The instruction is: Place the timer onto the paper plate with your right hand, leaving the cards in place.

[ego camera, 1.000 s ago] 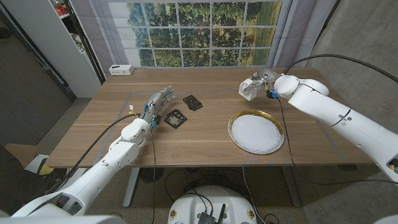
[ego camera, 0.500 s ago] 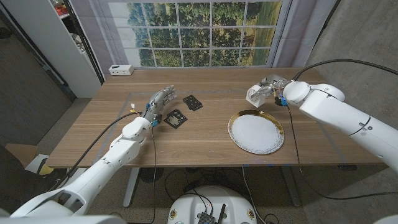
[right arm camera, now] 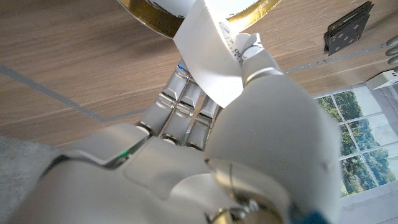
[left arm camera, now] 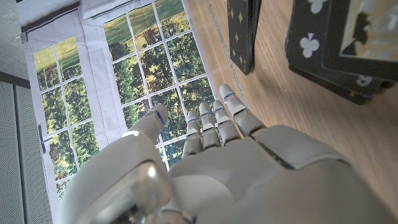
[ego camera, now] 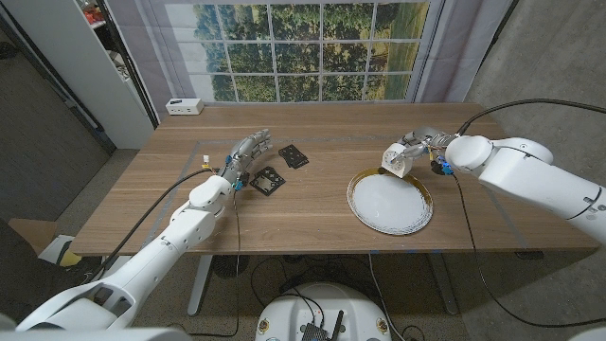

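Note:
My right hand holds the white timer just above the far rim of the gold-edged paper plate. In the right wrist view the timer sits pinched between the thumb and fingers of my right hand, with the plate's gold rim close beyond it. Two groups of black playing cards lie on the table left of centre. My left hand stands beside them with fingers stretched out, holding nothing. The left wrist view shows my left hand next to the cards.
A small white box sits at the table's far left corner. The wooden table ends near the plate's front edge. A window scene hangs behind the table.
My right hand has carried the timer forward and down from the far right of the table to the plate's far rim. The left hand and cards have stayed put.

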`<state>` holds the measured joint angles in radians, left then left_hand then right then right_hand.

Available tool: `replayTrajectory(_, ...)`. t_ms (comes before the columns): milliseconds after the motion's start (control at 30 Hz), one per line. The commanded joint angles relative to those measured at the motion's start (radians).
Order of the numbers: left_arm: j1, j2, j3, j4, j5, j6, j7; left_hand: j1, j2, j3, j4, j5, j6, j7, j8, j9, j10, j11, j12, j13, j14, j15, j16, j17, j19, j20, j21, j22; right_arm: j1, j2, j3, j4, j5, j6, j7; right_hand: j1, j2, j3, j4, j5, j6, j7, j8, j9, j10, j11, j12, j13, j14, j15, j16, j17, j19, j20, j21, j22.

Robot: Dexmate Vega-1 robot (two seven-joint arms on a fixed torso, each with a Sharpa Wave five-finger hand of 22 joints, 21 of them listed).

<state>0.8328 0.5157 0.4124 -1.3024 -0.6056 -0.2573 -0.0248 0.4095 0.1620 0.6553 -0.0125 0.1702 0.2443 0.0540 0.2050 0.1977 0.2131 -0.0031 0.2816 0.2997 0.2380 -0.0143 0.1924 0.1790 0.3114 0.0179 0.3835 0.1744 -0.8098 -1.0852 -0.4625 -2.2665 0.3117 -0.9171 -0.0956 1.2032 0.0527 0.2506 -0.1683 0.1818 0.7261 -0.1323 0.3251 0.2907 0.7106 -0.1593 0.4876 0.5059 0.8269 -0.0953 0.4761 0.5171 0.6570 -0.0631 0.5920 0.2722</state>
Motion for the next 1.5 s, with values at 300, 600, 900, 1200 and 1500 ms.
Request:
replayTrajectory(300,-0.018,-0.010,0.012,0.019,0.004,0.013,-0.009,-0.012,-0.001,0.005,-0.005,0.001,0.010,-0.001,0.006,0.002,0.009,-0.002,0.007,0.005,0.005,0.002,0.002,0.003,0.010,0.001,-0.005,0.005,-0.080,-0.075,-0.009,0.014,0.045,0.127,0.054,0.137,0.113,-0.001,0.022,0.007,0.109,-0.077,-0.024,0.010,-0.001,-0.020,-0.035,0.011,-0.020,-0.147,-0.029,0.129,-0.063,-0.134,0.078,-0.001)
replayTrajectory(600,-0.024,-0.012,0.014,0.023,0.006,0.014,-0.010,-0.012,0.000,0.005,-0.005,0.001,0.011,-0.004,0.005,0.002,0.011,-0.002,0.007,0.007,0.007,0.002,0.002,0.003,0.009,0.003,-0.007,0.005,-0.085,-0.067,-0.040,0.032,0.032,0.133,0.062,0.144,0.118,-0.010,0.028,0.009,0.125,-0.078,-0.042,0.017,-0.003,-0.023,-0.067,0.014,-0.035,-0.146,-0.045,0.125,-0.107,-0.133,0.142,-0.021)
replayTrajectory(900,-0.031,-0.014,0.016,0.026,0.009,0.019,-0.006,-0.013,0.000,0.006,-0.005,0.001,0.010,-0.003,0.005,0.002,0.011,-0.002,0.007,0.009,0.008,0.002,0.002,0.002,0.010,0.003,-0.009,0.005,-0.078,-0.062,-0.056,0.055,0.037,0.136,0.086,0.150,0.124,-0.009,0.033,0.011,0.125,-0.078,-0.064,0.024,-0.021,-0.017,-0.120,-0.001,-0.073,-0.145,-0.063,0.123,-0.163,-0.123,0.194,-0.054)
replayTrajectory(1200,-0.022,-0.011,0.012,0.019,0.008,0.013,-0.004,-0.014,0.000,0.007,-0.006,0.001,0.011,-0.003,0.004,0.002,0.011,-0.002,0.006,0.010,0.008,0.003,0.002,0.003,0.010,0.003,-0.012,0.005,-0.056,-0.077,-0.066,0.049,0.035,0.134,0.130,0.158,0.121,-0.001,0.033,0.013,0.074,-0.081,-0.100,0.031,-0.088,-0.018,-0.189,0.006,-0.161,-0.144,-0.101,0.114,-0.230,-0.105,0.232,-0.084)
replayTrajectory(1500,-0.027,-0.016,0.013,0.036,0.004,0.001,-0.019,-0.015,-0.001,0.007,-0.007,0.001,0.011,-0.003,0.004,0.002,0.012,-0.004,0.006,0.012,0.009,0.001,0.002,0.002,0.009,0.003,-0.014,0.005,0.000,-0.085,-0.085,0.036,0.050,0.079,0.202,0.117,0.090,-0.041,0.038,0.008,-0.169,-0.088,-0.145,0.011,-0.292,0.006,-0.283,0.025,-0.383,-0.132,-0.176,0.112,-0.319,-0.057,0.234,-0.093)
